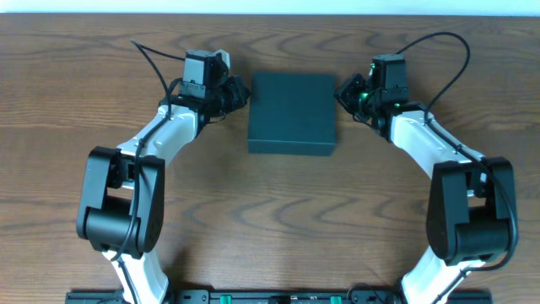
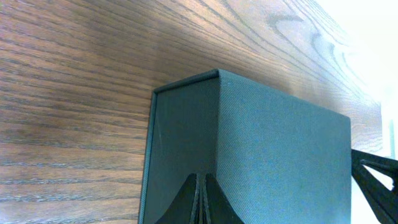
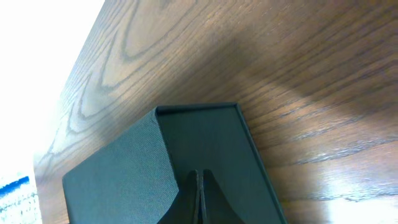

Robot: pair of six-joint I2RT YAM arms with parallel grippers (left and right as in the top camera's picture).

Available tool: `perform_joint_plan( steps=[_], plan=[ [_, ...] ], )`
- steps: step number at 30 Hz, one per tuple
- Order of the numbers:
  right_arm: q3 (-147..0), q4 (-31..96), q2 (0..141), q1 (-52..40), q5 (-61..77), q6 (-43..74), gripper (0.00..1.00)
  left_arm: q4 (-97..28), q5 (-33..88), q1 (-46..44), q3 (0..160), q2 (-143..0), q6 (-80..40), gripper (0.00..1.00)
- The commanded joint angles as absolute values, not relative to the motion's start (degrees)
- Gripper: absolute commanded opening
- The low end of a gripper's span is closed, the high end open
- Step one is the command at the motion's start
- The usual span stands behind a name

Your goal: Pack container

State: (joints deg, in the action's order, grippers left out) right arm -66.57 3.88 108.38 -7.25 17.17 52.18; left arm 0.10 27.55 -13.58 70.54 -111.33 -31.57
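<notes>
The dark teal container (image 1: 291, 112) sits closed on the wooden bench (image 1: 270, 211), midway across and toward the far edge. The left hand (image 1: 240, 93) flanks its left wall and the right hand (image 1: 345, 91) its right wall. Each hand's fingers are pressed together, tips just beside the box.

No text, label, brand, number or sign can be read in any of my three views. The container (image 1: 291, 111) shows plain dark teal faces. A blue-and-white patch (image 3: 15, 190) at the edge of my right wrist view is too blurred to read.
</notes>
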Motion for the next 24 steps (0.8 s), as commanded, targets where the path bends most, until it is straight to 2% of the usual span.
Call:
perform_joint_plan(
  steps=[1,24],
  plan=[
    [-66.7,3.0,108.7,-7.8,19.7,52.7,0.02,0.5,28.3,-15.4,72.6,-112.2,-32.2,0.06],
    [-66.7,2.3,108.7,-9.9,20.2,56.6,0.02,0.5,28.1,-13.4,72.6,-112.2,-32.2,0.06]
  ],
)
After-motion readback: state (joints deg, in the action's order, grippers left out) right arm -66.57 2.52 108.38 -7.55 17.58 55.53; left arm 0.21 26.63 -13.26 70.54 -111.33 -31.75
